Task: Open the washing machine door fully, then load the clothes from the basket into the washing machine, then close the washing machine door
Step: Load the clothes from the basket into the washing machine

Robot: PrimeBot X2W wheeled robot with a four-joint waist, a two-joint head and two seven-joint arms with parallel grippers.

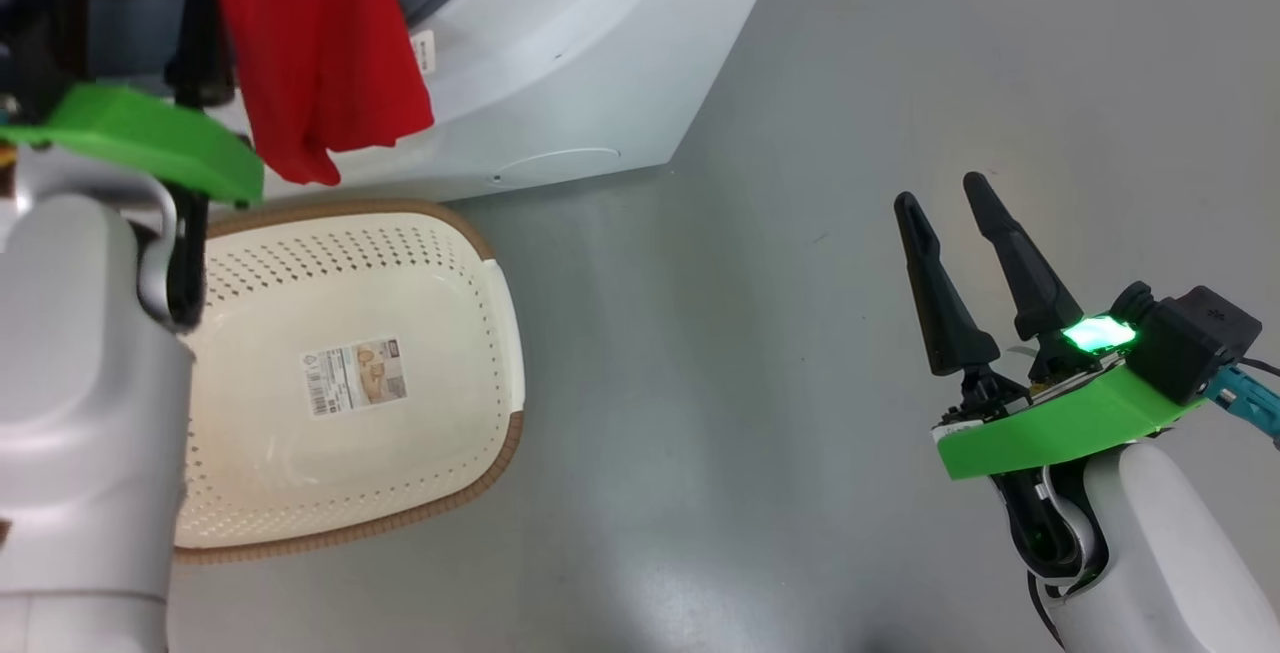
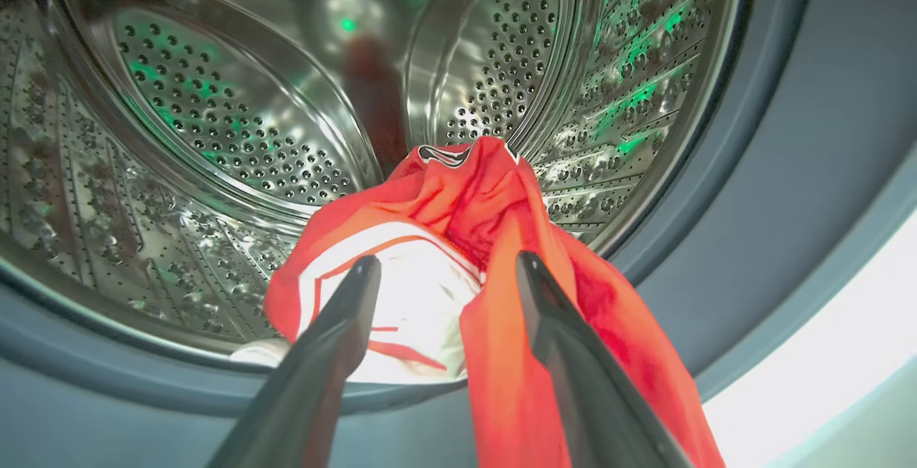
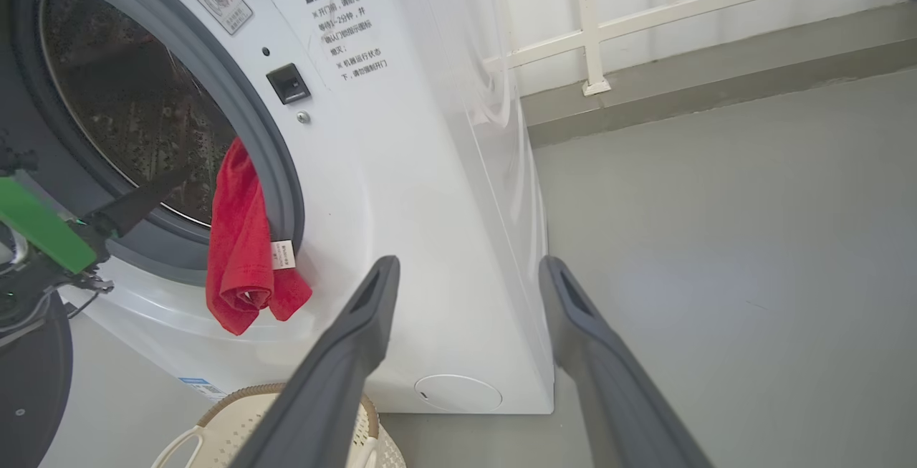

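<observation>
The washing machine (image 3: pixel 401 188) stands with its mouth uncovered, and I cannot make out the washing machine door. The clothes (image 2: pixel 473 196), a red garment with white trim, lie over the grey seal. Part rests on the steel drum (image 2: pixel 215 117) and part hangs down the white front (image 3: pixel 243 267). My left gripper (image 2: pixel 448 261) is at the mouth, open, with the garment between and beyond its fingers. The cream basket (image 1: pixel 400 263) sits on the floor below, holding nothing but its sticker. My right gripper (image 1: pixel 945 198) hovers open over bare floor to the right.
Grey floor (image 1: pixel 800 133) spreads to the right of the machine. A white railing (image 3: pixel 594 24) and a low kerb run along the far wall. My left forearm (image 1: pixel 80 413) covers the basket's left edge.
</observation>
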